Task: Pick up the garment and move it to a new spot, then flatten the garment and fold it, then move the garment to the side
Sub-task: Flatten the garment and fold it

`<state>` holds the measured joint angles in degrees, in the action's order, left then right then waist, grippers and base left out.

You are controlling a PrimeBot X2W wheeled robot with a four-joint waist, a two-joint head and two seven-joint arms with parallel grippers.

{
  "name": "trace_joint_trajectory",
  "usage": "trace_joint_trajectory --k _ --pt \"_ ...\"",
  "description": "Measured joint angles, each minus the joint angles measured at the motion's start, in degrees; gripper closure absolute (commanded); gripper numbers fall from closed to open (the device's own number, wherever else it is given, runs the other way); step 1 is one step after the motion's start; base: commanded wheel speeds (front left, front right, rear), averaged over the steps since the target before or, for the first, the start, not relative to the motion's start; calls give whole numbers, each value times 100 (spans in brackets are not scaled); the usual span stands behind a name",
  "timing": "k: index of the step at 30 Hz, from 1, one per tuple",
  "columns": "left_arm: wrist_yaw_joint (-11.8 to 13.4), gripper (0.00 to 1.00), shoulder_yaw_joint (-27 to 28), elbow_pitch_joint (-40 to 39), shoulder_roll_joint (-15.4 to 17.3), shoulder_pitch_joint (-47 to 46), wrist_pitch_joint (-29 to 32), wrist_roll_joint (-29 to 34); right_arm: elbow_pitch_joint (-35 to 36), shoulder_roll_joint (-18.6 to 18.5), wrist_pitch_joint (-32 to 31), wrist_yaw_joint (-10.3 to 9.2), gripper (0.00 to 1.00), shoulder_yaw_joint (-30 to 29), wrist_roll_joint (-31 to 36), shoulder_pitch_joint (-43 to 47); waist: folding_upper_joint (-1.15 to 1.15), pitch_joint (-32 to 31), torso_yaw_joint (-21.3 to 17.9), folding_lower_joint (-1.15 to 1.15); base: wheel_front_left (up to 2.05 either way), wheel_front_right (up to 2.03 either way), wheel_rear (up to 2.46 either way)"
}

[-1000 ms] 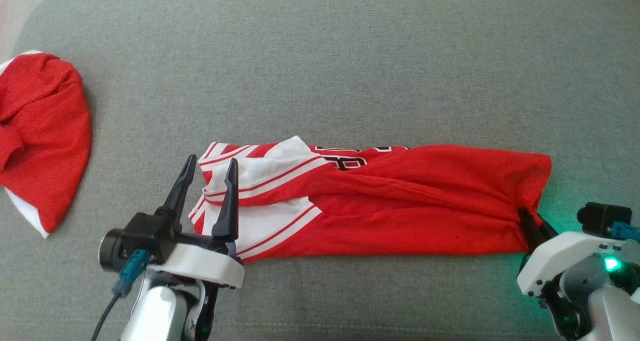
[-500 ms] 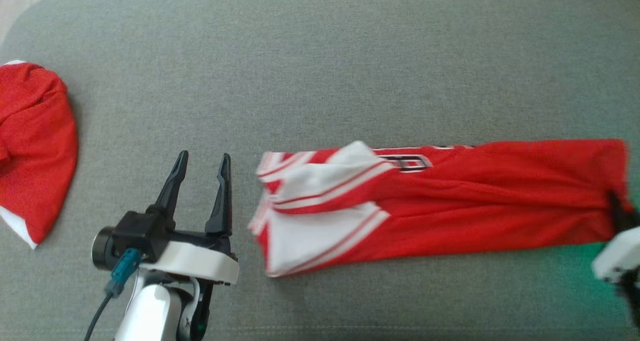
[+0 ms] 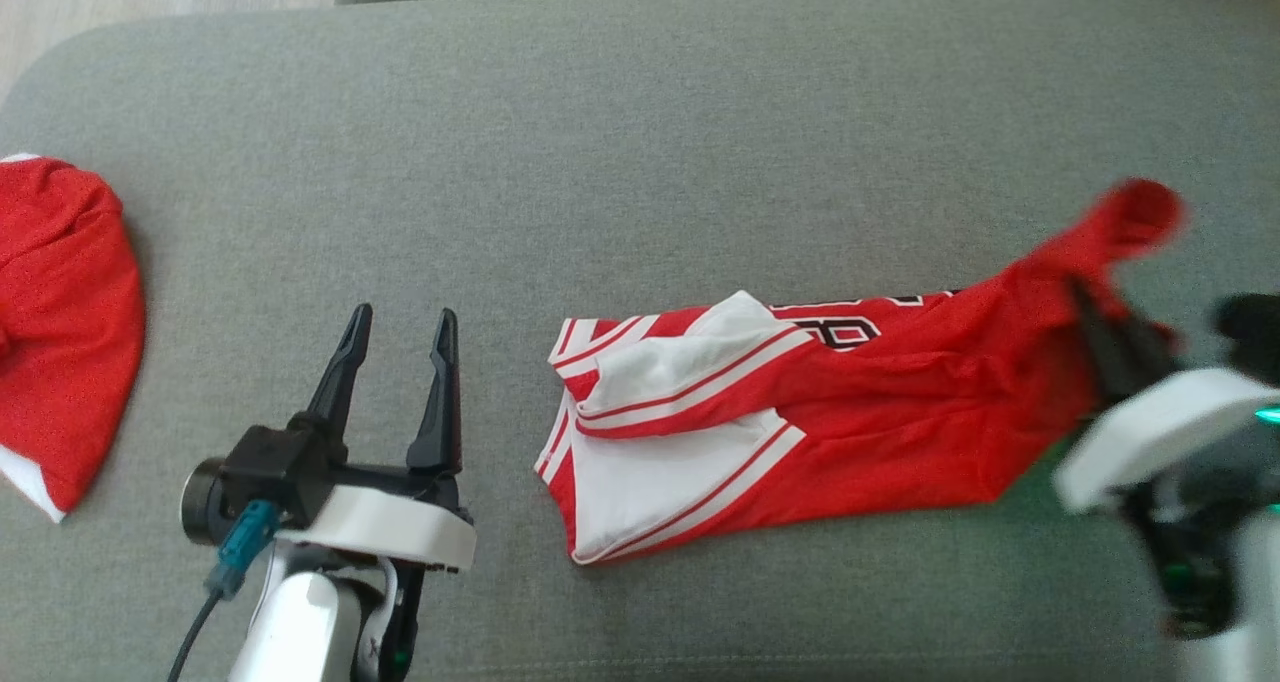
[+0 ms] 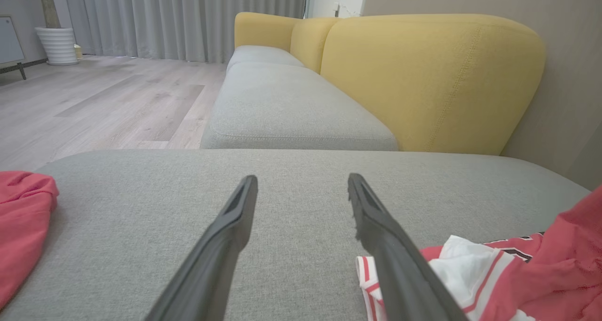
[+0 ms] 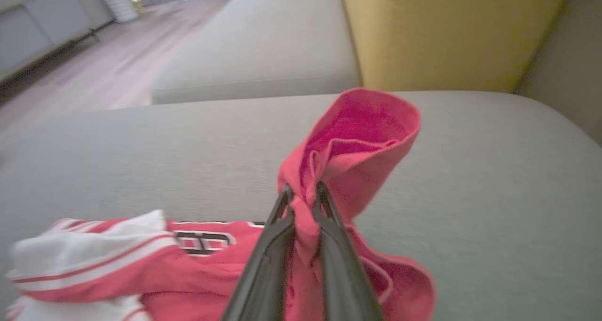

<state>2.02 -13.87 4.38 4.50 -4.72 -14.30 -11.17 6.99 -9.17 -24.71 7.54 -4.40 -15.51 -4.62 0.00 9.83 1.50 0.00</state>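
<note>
"Red cloth with white trim: is that the garment point(image 3: 800, 432) it's working on?"

"Yes. It lies lengthwise on the grey seat cushion point(image 3: 640, 142), with its white-striped end toward the middle and black lettering showing on the upper fold."

"And the right gripper point(image 5: 303, 191)?"

"Pinched tight on the garment's plain red end. That end is lifted off the cushion and a loop of cloth stands up past the fingertips. The rest trails down onto the seat."

"The left gripper point(image 3: 402, 314)?"

"Jaws wide apart, nothing between them. It's over bare cushion near the striped end, not touching it."

"What's that at the far left?"

"Another red cloth point(image 3: 60, 322) with a white edge, bunched by the cushion's rim, well apart from the garment. Behind the seat there's a yellow backrest point(image 4: 423, 76), and pale wooden floor point(image 4: 94, 104) beyond."
</note>
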Motion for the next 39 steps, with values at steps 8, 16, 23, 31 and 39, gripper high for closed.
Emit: trace_joint_trajectory --k 8,16,23,31,39 --pt "-9 0 -27 11 -13 15 0 1 -85 530 -96 0 100 1788 -483 -274 0 -36 87 0 0 0 0" --pt "-52 0 -185 134 -67 -19 0 1 -1415 553 816 0 100 3355 -1459 -724 0 50 422 0 0 0 0" --pt "-49 0 -197 138 -96 -36 0 1 -2319 549 1392 0 86 3741 -1844 -1070 0 176 570 0 0 0 0" --pt "-49 0 -170 156 -98 -38 0 1 -2285 541 2130 0 0 4152 -2199 -1468 0 183 449 0 0 0 0" --pt "-44 0 -51 226 -82 -31 0 51 -1857 534 3010 -1 0 2976 -1172 -1563 0 -47 238 0 0 0 0"
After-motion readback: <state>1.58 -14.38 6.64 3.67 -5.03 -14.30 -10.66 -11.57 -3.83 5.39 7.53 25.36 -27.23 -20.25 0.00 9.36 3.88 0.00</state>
